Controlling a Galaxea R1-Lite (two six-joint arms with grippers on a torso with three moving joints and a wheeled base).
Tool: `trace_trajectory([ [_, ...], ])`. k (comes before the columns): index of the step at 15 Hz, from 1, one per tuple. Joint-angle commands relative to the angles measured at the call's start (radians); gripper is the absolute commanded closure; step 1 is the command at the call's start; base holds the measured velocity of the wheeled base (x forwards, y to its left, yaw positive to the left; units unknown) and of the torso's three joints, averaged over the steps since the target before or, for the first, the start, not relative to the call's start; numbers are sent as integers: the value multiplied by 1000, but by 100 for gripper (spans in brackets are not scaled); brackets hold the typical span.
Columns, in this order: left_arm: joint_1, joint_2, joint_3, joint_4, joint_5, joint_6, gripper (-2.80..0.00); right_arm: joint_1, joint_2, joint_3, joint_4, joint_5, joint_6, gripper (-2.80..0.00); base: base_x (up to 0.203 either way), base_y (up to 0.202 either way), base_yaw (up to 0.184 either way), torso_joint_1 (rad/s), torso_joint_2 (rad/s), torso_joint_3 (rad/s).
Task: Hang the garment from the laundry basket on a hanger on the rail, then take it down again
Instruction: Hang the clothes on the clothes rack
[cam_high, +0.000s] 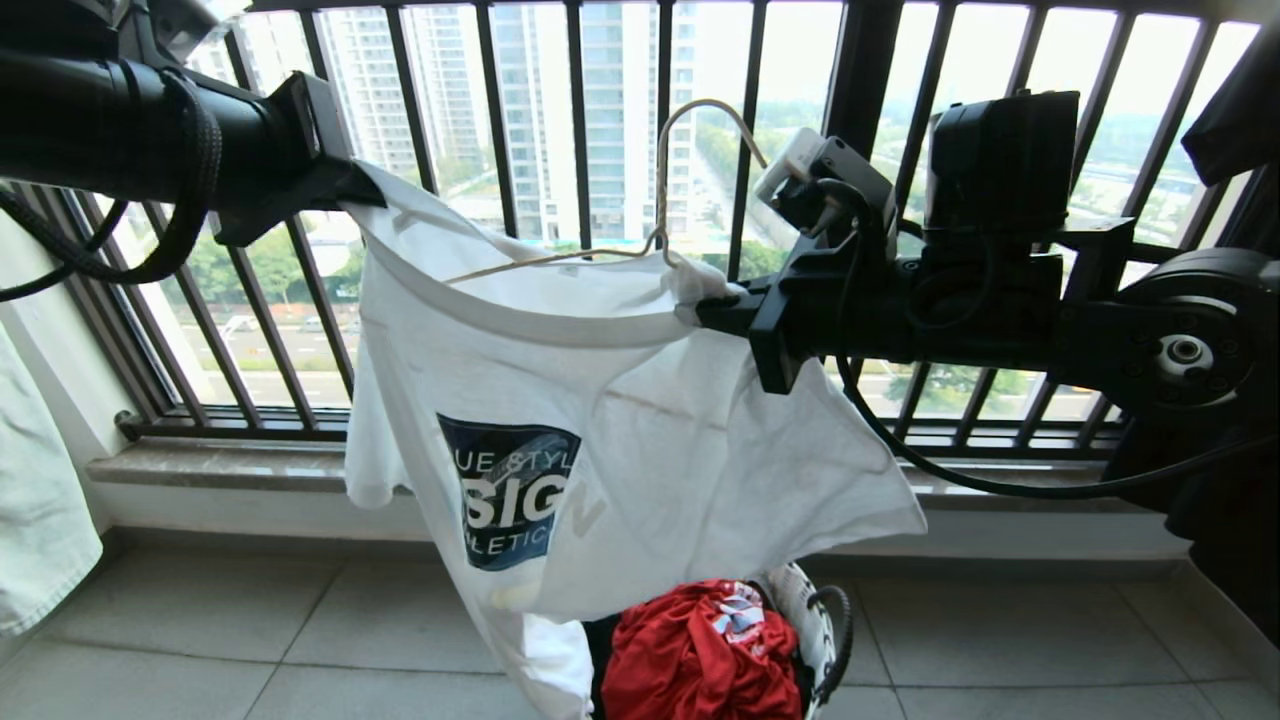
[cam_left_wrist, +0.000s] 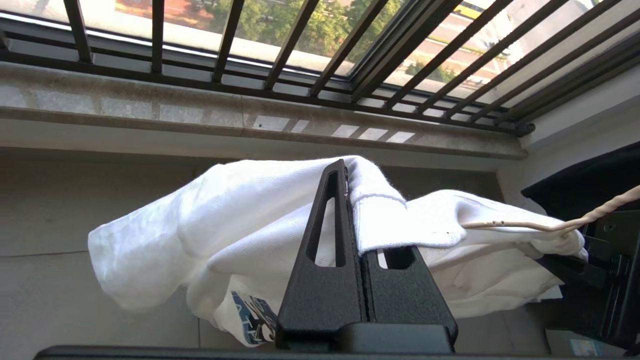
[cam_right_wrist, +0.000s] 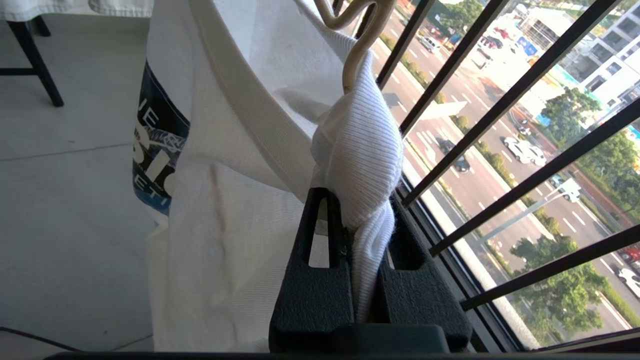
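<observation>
L gripper (cam_high: 345, 195) + R gripper (cam_high: 715, 310) jaws both clamped on white logo-print T-shirt (cam_high: 600, 430), thin cream wire hanger (cam_high: 665, 190) in collar, above woven black-white basket (cam_high: 825, 625).

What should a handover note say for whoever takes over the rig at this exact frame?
Left gripper: shut on the T-shirt at one side of the collar.
Right gripper: shut on the opposite collar edge, by the hanger.
Hanger: inside the neck opening, hook up, not on any rail; no rail in view.
Laundry basket: on the floor below, red cloth still in it.
Done: shirt lifted out, hanger partly threaded.
Left: seat the shirt on the hanger, hang it, then take it down.
</observation>
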Motion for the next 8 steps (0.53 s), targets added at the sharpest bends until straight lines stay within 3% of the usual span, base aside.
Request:
trace_trajectory([
  [1,-58,107,-106,82,30,21,0,1,0,-1,-2,4,21,0,0,0,0,0,0,0],
  [5,-188,131,-104,84,118,54,0,-1,5,4,-43,10,69,0,0,0,0,0,0,0],
  [8,-250,134,-104,45,278,56,0,-15,3,34,-96,-7,80,0,0,0,0,0,0,0],
])
